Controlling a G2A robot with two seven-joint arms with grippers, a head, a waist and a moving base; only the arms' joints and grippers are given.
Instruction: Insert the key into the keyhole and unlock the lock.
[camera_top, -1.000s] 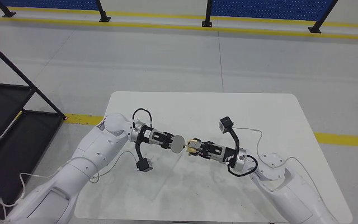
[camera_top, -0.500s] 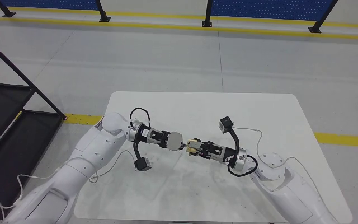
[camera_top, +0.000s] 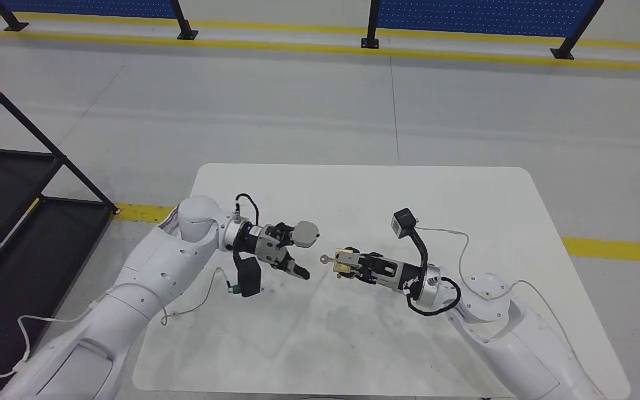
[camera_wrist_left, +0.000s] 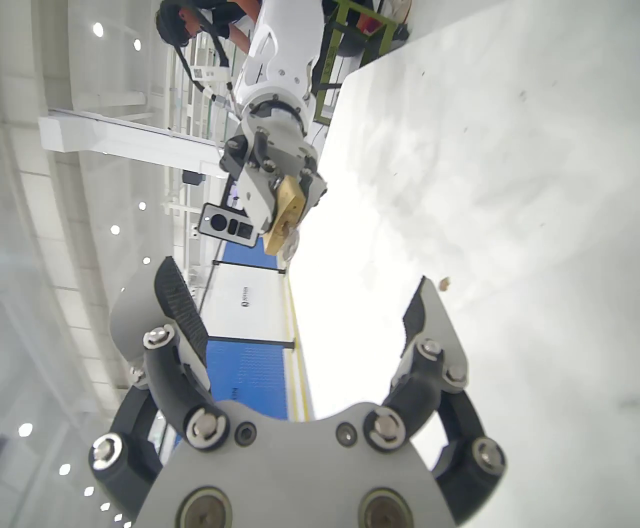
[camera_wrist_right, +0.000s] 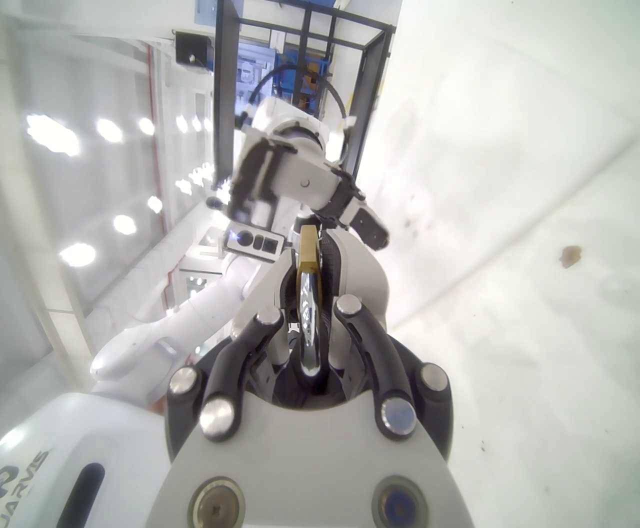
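Backing away from the lock (camera_top: 344, 264), the left gripper (camera_top: 301, 252) now hangs with jaws spread, while the right gripper (camera_top: 354, 266) clamps the lock's body. The key (camera_top: 327, 259) juts from it, roughly level, head toward the left arm; regripping that head squarely and twisting about the shaft looks wisest.

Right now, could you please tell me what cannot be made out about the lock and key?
Shackle state: right wrist view, lock edge-on, enclosed by the right gripper.
Key depth and turn: top view, too small.
Keyhole: left wrist view, blurred key head in front of it.
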